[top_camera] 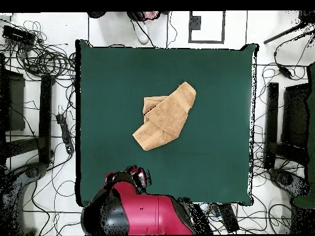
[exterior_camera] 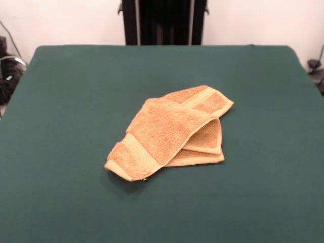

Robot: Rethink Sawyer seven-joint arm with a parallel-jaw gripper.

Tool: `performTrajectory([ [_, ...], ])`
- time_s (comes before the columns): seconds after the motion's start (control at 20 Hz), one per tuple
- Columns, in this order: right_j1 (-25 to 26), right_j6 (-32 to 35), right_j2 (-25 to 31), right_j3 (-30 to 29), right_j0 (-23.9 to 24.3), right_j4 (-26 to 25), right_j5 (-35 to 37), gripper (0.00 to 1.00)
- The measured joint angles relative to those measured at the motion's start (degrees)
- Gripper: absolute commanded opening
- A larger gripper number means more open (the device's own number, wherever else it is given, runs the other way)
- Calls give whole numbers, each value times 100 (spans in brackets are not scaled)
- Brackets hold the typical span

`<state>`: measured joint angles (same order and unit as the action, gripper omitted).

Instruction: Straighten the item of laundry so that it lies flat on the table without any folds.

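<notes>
Folded towel (exterior_camera: 172, 132) (top_camera: 165, 115) lies mid-counter (exterior_camera: 61, 152) (top_camera: 111, 80); only overhead shows the arm (top_camera: 132, 209), bottom edge, tool's state perhaps hidden: cannot tell.

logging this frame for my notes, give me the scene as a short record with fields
towel: orange-tan, folded over itself in layers, near the table's middle
towel state: not flat; the top layer crosses the lower ones at an angle
band stripe: shows near the end closest to the front camera
table: dark green cloth, much larger than the towel
arm: red and black, drawn back at its base edge in the overhead view, not touching the towel
gripper: open or shut cannot be told
task status: not yet straightened
</notes>
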<state>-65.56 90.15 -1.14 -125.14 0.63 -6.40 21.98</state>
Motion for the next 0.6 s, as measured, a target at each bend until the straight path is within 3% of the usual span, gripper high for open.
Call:
performTrajectory([
  [0.3, -23, 0, -91, -1, -14, -6, 591, 0],
  [0.6, -38, 0, -102, -1, -8, 17, 678, 0],
])
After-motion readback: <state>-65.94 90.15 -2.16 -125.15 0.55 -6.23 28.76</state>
